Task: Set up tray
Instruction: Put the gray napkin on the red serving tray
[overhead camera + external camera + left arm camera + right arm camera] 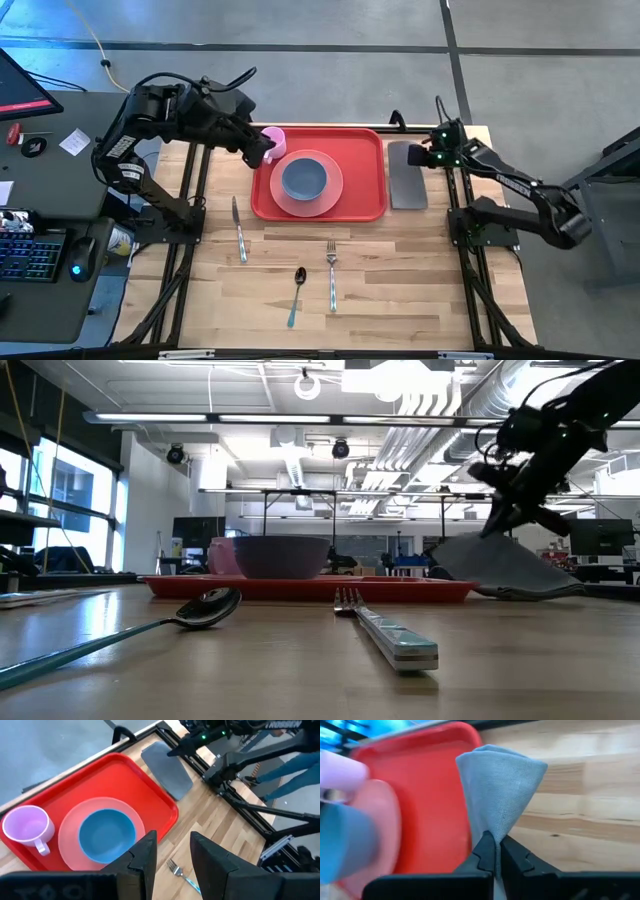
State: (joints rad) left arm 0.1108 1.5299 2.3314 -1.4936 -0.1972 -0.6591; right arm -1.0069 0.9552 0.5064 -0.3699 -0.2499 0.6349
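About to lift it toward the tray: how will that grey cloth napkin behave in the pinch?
Probably floppy: the grey cloth napkin already tents up where the right gripper pinches one edge. It will likely drape and hang from the gripper over the red plastic tray. It looks light, unlikely to slip out.

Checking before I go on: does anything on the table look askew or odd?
Only the grey napkin: the right gripper is shut on one edge, so it tents up beside the tray. The knife lies slightly slanted. Nothing looks spilled or damaged.
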